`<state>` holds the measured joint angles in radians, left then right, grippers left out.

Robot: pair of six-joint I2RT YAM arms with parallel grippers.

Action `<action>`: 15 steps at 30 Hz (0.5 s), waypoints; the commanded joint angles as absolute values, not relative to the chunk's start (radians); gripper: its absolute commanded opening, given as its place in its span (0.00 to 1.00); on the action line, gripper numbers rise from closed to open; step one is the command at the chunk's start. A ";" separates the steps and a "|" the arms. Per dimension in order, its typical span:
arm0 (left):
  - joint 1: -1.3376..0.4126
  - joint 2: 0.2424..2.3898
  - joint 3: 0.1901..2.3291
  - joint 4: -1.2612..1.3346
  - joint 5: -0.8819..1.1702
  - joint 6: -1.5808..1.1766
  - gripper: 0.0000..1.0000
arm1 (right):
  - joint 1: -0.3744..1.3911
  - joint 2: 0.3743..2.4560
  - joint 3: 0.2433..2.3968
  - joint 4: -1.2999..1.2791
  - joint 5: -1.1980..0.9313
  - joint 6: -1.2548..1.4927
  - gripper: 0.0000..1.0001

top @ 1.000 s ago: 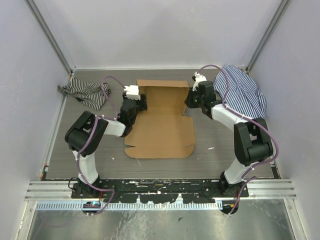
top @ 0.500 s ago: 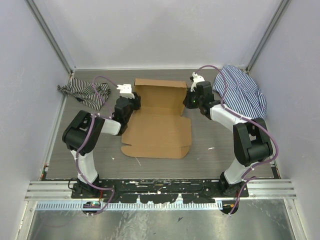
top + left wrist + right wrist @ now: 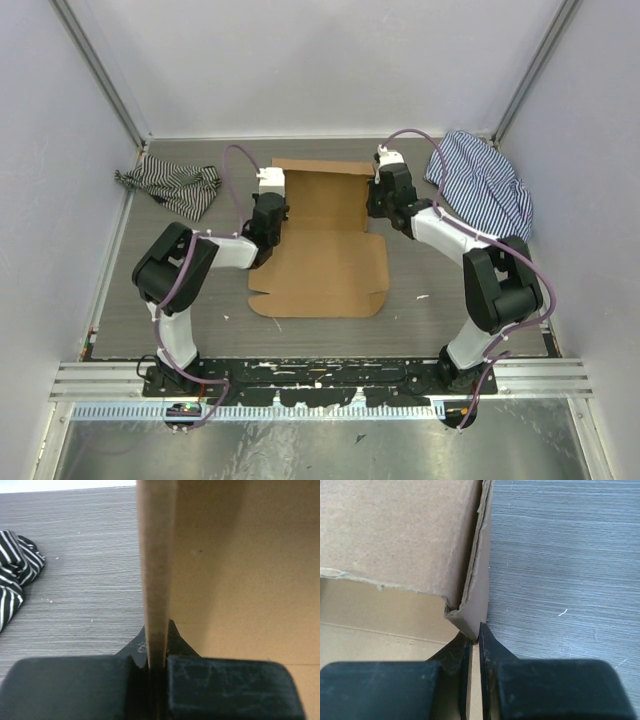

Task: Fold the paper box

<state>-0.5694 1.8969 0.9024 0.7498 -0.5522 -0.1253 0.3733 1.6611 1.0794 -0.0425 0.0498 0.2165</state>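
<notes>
The paper box (image 3: 320, 250) lies mid-table, reaching toward the far edge of the grey table (image 3: 200, 290). Pale walls (image 3: 300, 70) stand around. The left gripper (image 3: 270, 212) squeezes its raised left flap. The right gripper (image 3: 380, 197) squeezes the right flap.

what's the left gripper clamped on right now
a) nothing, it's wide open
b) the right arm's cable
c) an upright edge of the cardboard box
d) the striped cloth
c: in the left wrist view the left gripper is shut on an upright brown edge of the paper box, while the striped cloth lies apart from it.
</notes>
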 commanded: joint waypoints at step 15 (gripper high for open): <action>-0.610 1.848 0.941 0.623 -0.785 -0.138 0.60 | 0.433 1.704 1.143 -0.100 0.128 0.322 0.03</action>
<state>-0.6113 1.8969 0.9260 0.6735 -0.7525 -0.0883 0.4232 1.6779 1.1038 -0.0635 0.1207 0.2733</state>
